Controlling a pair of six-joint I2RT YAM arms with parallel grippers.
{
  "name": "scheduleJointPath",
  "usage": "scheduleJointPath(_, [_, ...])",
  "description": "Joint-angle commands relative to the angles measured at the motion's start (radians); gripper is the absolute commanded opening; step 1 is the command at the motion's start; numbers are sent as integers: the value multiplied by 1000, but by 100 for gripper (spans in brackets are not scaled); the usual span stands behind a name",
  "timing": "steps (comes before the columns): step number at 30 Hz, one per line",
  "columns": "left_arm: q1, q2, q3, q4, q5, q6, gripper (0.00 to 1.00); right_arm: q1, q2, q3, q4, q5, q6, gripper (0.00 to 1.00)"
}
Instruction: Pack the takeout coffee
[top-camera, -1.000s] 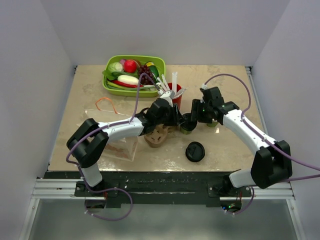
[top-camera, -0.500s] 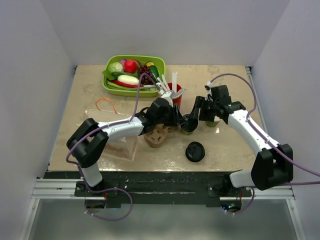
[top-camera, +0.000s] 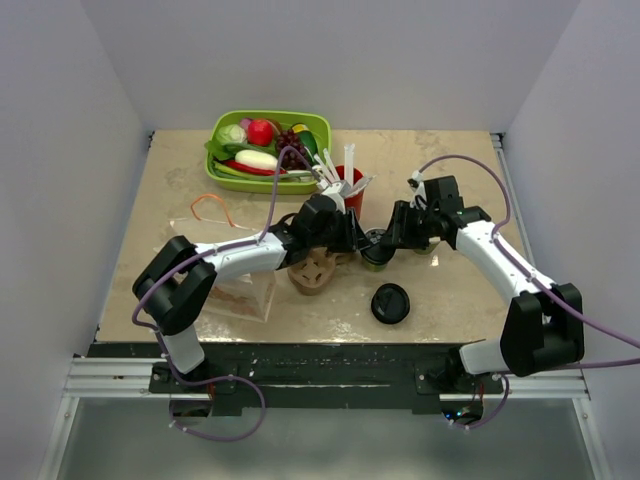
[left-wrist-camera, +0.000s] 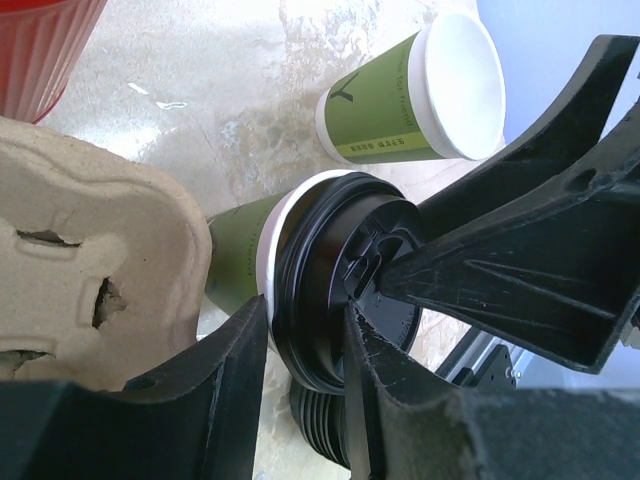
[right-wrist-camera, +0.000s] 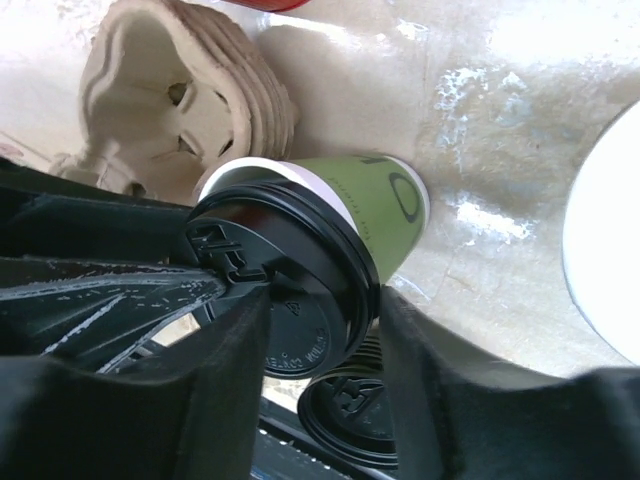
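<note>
Setting: a pale stone-patterned table (top-camera: 450, 170) inside a plain white-walled booth, arm bases at the near edge.
Takeout coffee (top-camera: 375, 248): stands upright at the middle of the table, just right of the cardboard cup carrier (top-camera: 315, 270) and not yet in one of its wells. Its black lid (left-wrist-camera: 315, 260) sits on the white rim.
Left gripper (left-wrist-camera: 300, 350): reaches in from the left and is clamped partway closed on the near-left edge of the lidded rim. This looks meant to brace the cup so it cannot tip or slide.
Right gripper (right-wrist-camera: 320, 320): comes from the right, jaws straddling the lid and tips resting on its top. Whether it pinches or only presses I cannot tell. Pressing the lid home seems the likely purpose.
Second cup (left-wrist-camera: 400, 100): open and lidless, just right of the coffee, clear of both claws.
Spare lid (top-camera: 390, 302): lies flat nearer the bases, probably kept for that open cup.
Far side: a red cup (top-camera: 350, 190) of white sticks stands close behind the left claw, and a green tray (top-camera: 270, 114) of toy produce sits beyond it.
Risk: two claws crowd one light paper cup, so an uneven push could crumple the wall or knock the red cup.
</note>
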Motion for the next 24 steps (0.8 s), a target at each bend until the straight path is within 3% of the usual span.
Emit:
scheduleJointPath(1, [5, -4, 16, 32, 28, 17, 0, -2, -4, 1, 28, -35, -26, 42])
scheduleJointPath(5, [5, -8, 16, 32, 28, 22, 0, -4, 5, 17, 14, 2, -12, 29])
scheduleJointPath(9, [2, -10, 16, 32, 34, 31, 7, -2, -9, 43, -31, 71, -7, 26])
scheduleJointPath(13, [-4, -11, 26, 32, 42, 40, 7, -2, -9, 71, -92, 126, -13, 27])
scheduleJointPath(17, [-11, -8, 42, 26, 50, 54, 11, -2, -12, 73, -91, 77, -17, 32])
scheduleJointPath(20, [-11, -5, 52, 22, 51, 57, 17, -4, -13, 74, -89, 65, -15, 34])
scheduleJointPath(21, [-11, -4, 53, 22, 53, 58, 24, -4, -10, 76, -91, 71, -18, 35])
scheduleJointPath(24, [-11, 0, 62, 13, 54, 61, 34, -2, 5, 74, -88, 83, -12, 38])
